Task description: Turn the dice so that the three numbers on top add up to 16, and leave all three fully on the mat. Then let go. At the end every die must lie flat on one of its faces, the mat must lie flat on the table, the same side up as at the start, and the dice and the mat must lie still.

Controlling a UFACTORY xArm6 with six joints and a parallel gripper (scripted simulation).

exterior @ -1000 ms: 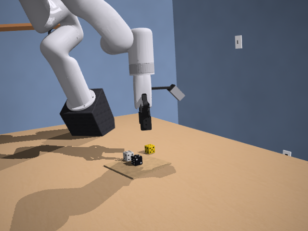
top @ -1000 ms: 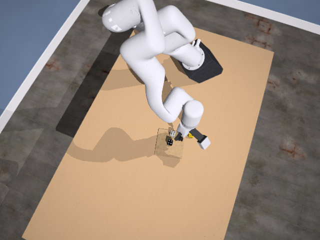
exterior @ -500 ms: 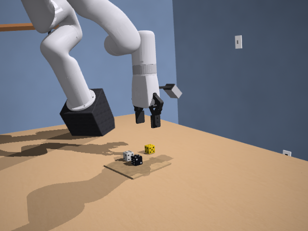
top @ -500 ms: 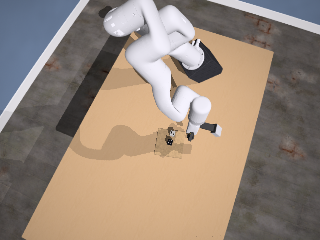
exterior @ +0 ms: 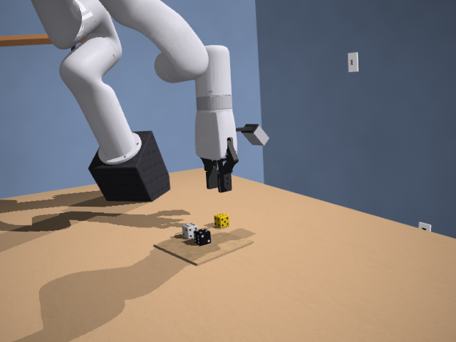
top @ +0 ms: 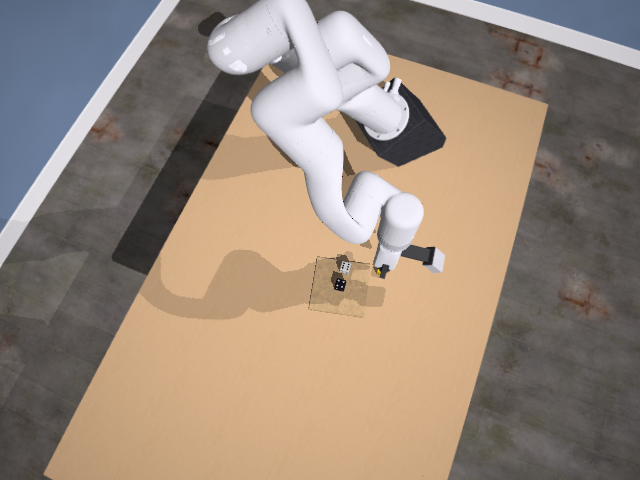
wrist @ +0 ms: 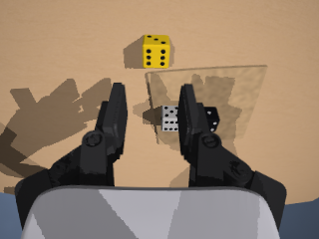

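In the top view the mat (top: 323,298) (exterior: 194,257) (wrist: 254,79) lies on the table (top: 248,382) (exterior: 313,287) (wrist: 60,30), with the white die (top: 345,267) (exterior: 189,231) (wrist: 169,122) near the mat's upper edge and the black die (top: 339,284) (exterior: 201,236) (wrist: 212,119) close to it, nearer the mat's middle. The white die's upper face shows two rows of pips. The yellow die (top: 378,271) (exterior: 221,221) (wrist: 157,51) sits off the mat, just beside its right edge, partly covered by the gripper (top: 383,270) (exterior: 219,189) (wrist: 153,99). In the exterior view the gripper points downward, raised above the table behind the mat, its black fingers a little apart with nothing caught between them. The yellow die rests on the table beyond the mat, below the gripper and clear of it. The white and black dice are on the mat toward its far side, the black one overlapping the white one in this view. In the wrist view the two fingers stand partly open, with a plain gap between them. The yellow die is past the mat's upper edge, showing three pips on its upper visible face and six on the lower one. The right-hand finger in the picture hides parts of the white and black dice, both within the mat's outline.
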